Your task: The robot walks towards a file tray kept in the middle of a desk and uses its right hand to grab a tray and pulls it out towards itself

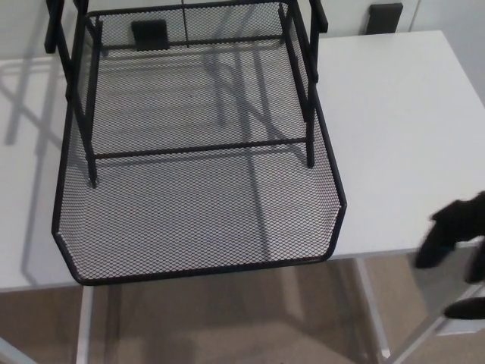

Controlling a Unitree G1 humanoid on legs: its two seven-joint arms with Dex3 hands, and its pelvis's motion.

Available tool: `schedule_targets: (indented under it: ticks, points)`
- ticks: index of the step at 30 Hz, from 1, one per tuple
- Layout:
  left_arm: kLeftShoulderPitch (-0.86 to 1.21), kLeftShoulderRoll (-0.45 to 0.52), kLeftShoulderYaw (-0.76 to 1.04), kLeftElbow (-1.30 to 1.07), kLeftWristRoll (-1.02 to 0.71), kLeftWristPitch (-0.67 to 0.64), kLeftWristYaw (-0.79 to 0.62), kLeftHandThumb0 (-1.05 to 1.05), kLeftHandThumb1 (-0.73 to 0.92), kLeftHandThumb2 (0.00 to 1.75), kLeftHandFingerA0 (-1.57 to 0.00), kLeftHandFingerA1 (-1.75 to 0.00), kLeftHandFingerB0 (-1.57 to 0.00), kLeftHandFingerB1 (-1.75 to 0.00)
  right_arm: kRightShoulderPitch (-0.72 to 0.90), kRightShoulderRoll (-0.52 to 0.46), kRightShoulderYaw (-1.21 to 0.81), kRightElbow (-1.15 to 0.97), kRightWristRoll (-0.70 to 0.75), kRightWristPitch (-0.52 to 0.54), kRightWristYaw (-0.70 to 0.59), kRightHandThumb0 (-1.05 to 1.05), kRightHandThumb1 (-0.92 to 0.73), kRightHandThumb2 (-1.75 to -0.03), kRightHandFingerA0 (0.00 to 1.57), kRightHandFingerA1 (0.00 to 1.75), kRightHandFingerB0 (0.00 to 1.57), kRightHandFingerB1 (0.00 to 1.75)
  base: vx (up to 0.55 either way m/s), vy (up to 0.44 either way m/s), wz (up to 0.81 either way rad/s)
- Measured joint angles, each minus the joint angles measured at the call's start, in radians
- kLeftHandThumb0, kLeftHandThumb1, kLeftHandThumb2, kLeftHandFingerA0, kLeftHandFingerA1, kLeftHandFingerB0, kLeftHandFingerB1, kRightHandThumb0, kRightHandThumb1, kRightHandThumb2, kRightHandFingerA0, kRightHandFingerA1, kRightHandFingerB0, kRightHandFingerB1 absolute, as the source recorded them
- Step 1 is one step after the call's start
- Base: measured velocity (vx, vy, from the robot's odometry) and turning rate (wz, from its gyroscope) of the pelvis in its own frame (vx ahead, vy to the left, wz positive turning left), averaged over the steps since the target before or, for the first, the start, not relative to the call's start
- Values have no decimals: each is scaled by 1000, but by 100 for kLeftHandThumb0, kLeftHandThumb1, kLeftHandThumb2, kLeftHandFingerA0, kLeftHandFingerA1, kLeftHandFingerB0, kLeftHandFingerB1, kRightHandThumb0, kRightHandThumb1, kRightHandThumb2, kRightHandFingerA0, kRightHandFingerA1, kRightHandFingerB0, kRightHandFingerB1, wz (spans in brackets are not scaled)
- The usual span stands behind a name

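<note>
Head view looks down on a white desk (pixel 402 129) that fills most of the frame, its near edge running across the lower part with brown floor (pixel 227 318) showing beneath. On the desk's middle and left stands a black wire-mesh file tray (pixel 197 212), its bottom tray pulled forward so that its front rim (pixel 204 271) hangs just past the desk's near edge. The mesh floor of this tray is bare, and the desk surface shows pale through it. A black frame of thin upright posts (pixel 309 114) and a cross bar (pixel 201 148) rises from the rear half of the tray, carrying an upper level whose edge is cut off at the top of the picture. Thin shadows of the frame fall across the mesh and the desk to the left. White desk legs (pixel 371 311) show below the edge.

At the far right edge, low in the frame, the robot's right hand (pixel 458 227) shows only in part, black, well apart from the tray's front right corner (pixel 337 235) and touching nothing. One finger (pixel 433 250) points down and left and another dark tip (pixel 466 309) sits lower, so the fingers are spread and empty. A small black block (pixel 385 17) stands at the desk's far edge. The left hand does not show.
</note>
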Motion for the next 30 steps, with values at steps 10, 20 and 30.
schedule_targets:
  ticks: [10,20,30]
  points:
    - [-6,0,0,2,0,0,0,-20,57,57,-45,-40,-29,-34,79,-37,-268,131,175,20,113,-38,-25,-48,139,90,98,68,0,0,0]
    - [-19,0,1,4,0,0,0,-17,41,84,-32,-55,-15,-47,196,-11,-490,441,334,9,224,-12,-43,-53,65,67,57,61,0,0,0]
    - [-36,0,10,24,-1,0,0,-21,59,57,-42,-39,-27,-33,255,112,-502,782,371,-57,160,-46,-46,-56,2,37,4,33,0,0,0]
